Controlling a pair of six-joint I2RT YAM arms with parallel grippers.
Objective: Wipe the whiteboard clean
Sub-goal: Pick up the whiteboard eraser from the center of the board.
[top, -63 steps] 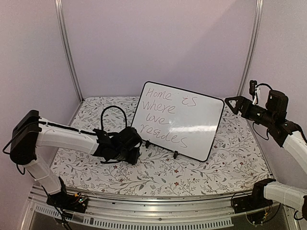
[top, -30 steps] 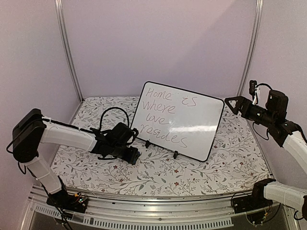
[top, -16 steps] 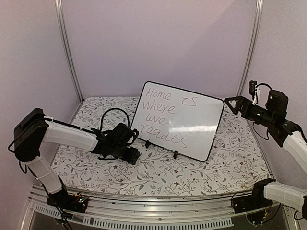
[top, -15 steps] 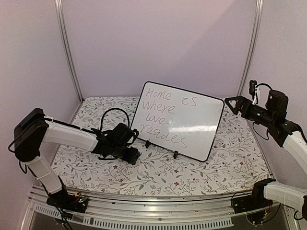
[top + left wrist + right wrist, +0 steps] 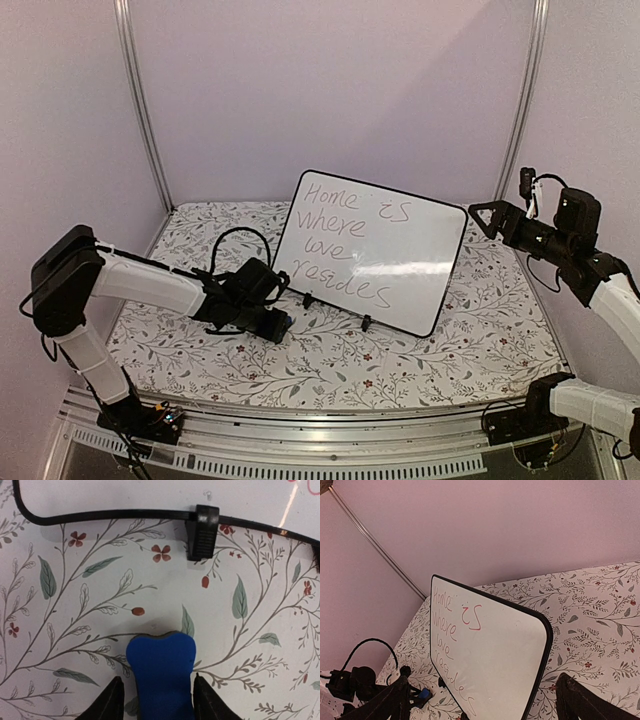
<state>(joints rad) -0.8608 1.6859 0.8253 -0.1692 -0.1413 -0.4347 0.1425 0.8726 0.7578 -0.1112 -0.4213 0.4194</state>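
The whiteboard (image 5: 400,250) stands tilted on small black feet at the middle of the table, with purple handwriting on its left half; it also shows in the right wrist view (image 5: 490,645). A small blue eraser (image 5: 160,675) lies on the floral cloth just in front of the board's lower rim and one foot (image 5: 202,532). My left gripper (image 5: 278,325) is low over the eraser, one finger on each side: the right finger (image 5: 205,700) is at its edge and a narrow gap remains on the left. My right gripper (image 5: 478,215) hangs open in the air beside the board's upper right corner.
A black cable loop (image 5: 235,240) rises behind the left arm, close to the board's left edge. Pale purple walls and metal posts (image 5: 140,110) enclose the back and sides. The floral tablecloth (image 5: 480,330) covers the table.
The left gripper has come down to the table by the board's lower left foot and its jaws have narrowed a little round the eraser. The right arm and the board have not moved.
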